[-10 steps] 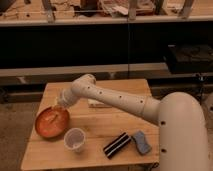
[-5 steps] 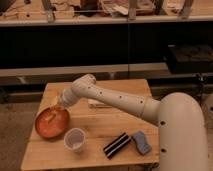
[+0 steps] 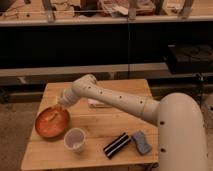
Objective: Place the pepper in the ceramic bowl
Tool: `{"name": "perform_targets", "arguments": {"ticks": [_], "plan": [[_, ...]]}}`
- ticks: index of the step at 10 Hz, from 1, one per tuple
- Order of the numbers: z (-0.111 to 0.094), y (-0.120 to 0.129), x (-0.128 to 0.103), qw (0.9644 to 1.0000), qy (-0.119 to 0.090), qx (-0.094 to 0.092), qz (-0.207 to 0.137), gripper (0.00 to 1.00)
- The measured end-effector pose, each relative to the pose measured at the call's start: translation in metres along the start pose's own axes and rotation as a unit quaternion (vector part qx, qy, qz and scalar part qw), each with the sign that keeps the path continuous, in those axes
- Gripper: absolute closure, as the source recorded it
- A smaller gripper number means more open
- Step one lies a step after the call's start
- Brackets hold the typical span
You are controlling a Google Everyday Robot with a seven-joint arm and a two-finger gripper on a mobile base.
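The orange-red ceramic bowl [image 3: 51, 123] sits at the left front of the wooden table [image 3: 100, 125]. A small lighter orange shape inside it looks like the pepper [image 3: 50, 118], lying on the bowl's floor. My gripper [image 3: 61, 103] hangs at the end of the white arm [image 3: 115, 100], just above the bowl's far right rim. I cannot make out whether it touches the pepper.
A small white translucent cup [image 3: 75, 139] stands right of the bowl near the front edge. A black striped packet [image 3: 116, 145] and a blue-grey object [image 3: 141, 142] lie at the front right. A flat white item [image 3: 99, 104] lies behind the arm. Dark shelving stands behind the table.
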Motion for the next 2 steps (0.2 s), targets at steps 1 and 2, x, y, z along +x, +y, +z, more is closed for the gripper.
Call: {"name": "perform_targets", "arguments": {"ticks": [1, 2], "plan": [[0.0004, 0.0001, 0.0005, 1.0, 0.0, 0.001, 0.001, 0.58], [0.0005, 0.0002, 0.001, 1.0, 0.0, 0.001, 0.001, 0.58]]}}
